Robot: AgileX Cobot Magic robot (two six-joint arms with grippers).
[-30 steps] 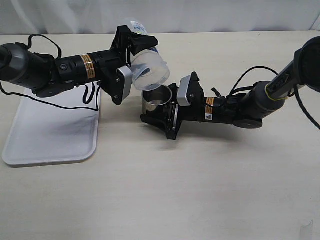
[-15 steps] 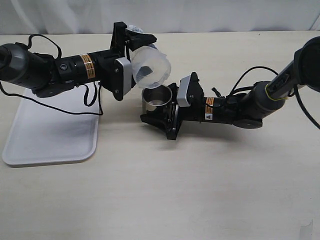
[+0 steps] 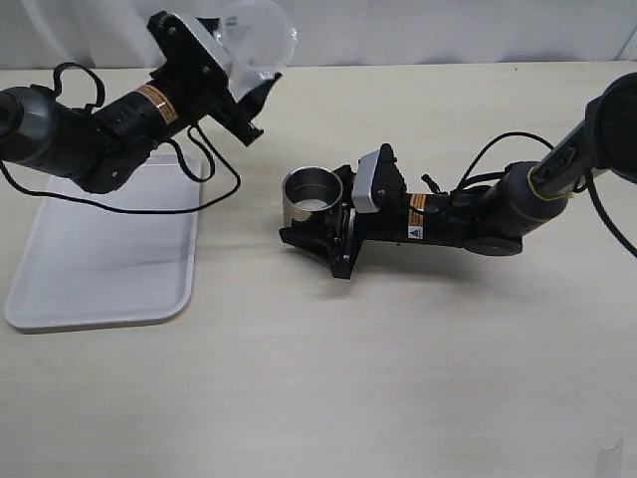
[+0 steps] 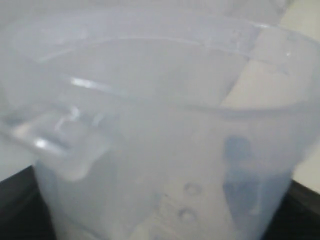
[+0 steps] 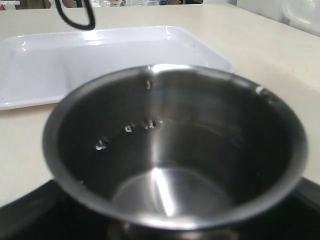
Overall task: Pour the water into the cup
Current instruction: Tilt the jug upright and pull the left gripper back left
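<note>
The steel cup (image 3: 312, 195) stands upright on the table, and my right gripper (image 3: 318, 215) is shut on its lower wall. In the right wrist view the cup (image 5: 175, 150) fills the picture, with water droplets (image 5: 129, 128) clinging to its inner wall and a shiny bottom. My left gripper (image 3: 242, 78) is shut on a translucent plastic beaker (image 3: 257, 35), held high at the back left, well away from the cup. The beaker (image 4: 150, 150) fills the left wrist view, with a few drops (image 4: 186, 215) on its wall. The dark fingers (image 4: 20, 200) show only at the corners.
A white tray (image 3: 100, 259) lies on the table at the left, under the left arm, and shows behind the cup as the tray (image 5: 75, 55). A black cable (image 3: 189, 174) hangs from the left arm over the tray's edge. The right arm lies low across the table.
The left arm has lifted and swung back to the left, taking the beaker from its tipped pose over the cup. The cup and the right arm have not moved.
</note>
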